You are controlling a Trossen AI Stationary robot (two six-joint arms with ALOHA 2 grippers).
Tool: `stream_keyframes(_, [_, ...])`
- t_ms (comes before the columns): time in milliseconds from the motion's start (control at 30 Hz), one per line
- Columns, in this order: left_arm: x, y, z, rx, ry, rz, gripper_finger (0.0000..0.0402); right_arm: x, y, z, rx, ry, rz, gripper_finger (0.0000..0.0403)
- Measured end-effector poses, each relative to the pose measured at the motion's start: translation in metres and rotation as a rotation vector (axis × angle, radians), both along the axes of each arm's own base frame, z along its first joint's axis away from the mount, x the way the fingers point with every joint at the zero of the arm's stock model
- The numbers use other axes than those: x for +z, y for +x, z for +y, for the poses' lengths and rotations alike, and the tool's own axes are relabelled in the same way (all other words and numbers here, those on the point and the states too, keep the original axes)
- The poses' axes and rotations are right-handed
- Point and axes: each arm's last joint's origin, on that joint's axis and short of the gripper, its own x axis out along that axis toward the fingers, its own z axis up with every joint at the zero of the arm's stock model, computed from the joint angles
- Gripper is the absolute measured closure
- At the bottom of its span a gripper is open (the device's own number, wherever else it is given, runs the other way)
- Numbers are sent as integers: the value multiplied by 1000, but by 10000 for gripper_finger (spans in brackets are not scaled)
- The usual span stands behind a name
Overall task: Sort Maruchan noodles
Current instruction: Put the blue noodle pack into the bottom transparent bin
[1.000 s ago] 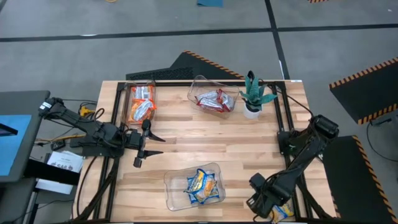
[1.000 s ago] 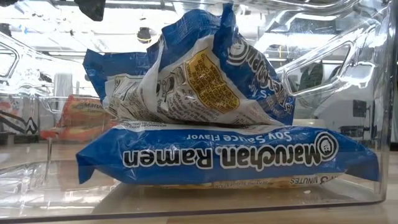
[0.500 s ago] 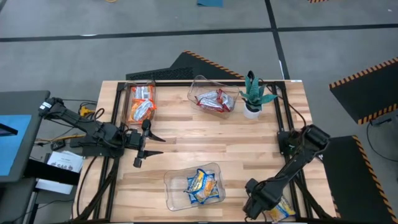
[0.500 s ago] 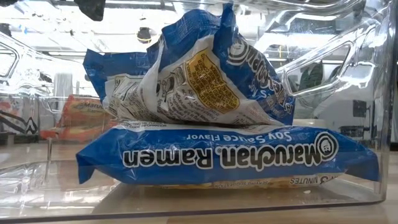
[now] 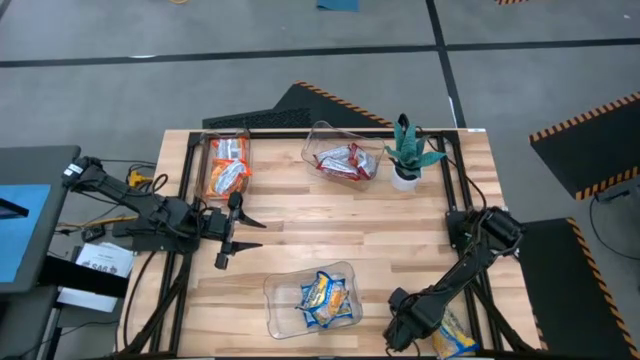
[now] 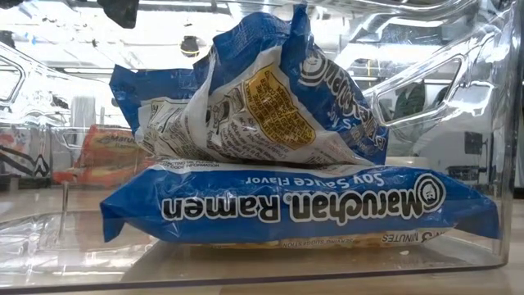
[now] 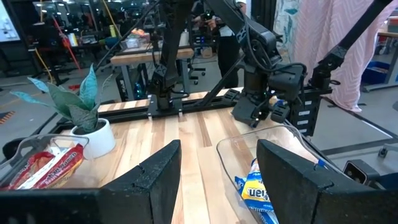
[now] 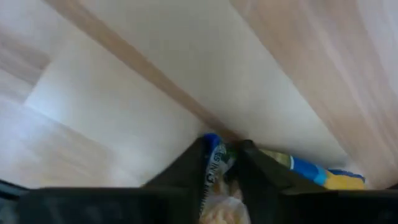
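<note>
right gripper: fingers pinch the edge of a yellow-and-blue noodle packet on the table | left gripper: open, holds nothing, waits well apart from the packet

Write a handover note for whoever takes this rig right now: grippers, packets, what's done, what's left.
Right gripper: at the table's near right corner, fingers pinching a yellow-and-blue packet.
Left gripper: open, empty, waiting at the left side.
Done: yellow-and-blue packets in the near bin, orange ones in the far-left bin, red-and-white ones in the far-middle bin.
Left: carry the pinched packet to the near bin.
</note>
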Motion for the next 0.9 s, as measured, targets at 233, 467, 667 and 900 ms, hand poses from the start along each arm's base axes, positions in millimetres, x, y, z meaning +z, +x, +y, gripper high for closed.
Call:
stream_keyframes(233, [0,0,0,1,0,0,205,6,-2,-3,27,-2,-4,385])
stream_keyframes(467, [0,0,0,1,-2,-3,205,15,6,-13,95,-89,-24,386])
stream_keyframes(667, [1,0,0,2,-5,-10,205,51,29,-23,210,-121,-167,386])
stream_keyframes(900, [1,0,0,2,-4,-10,205,125,34,-46,268,-188,-430,386])
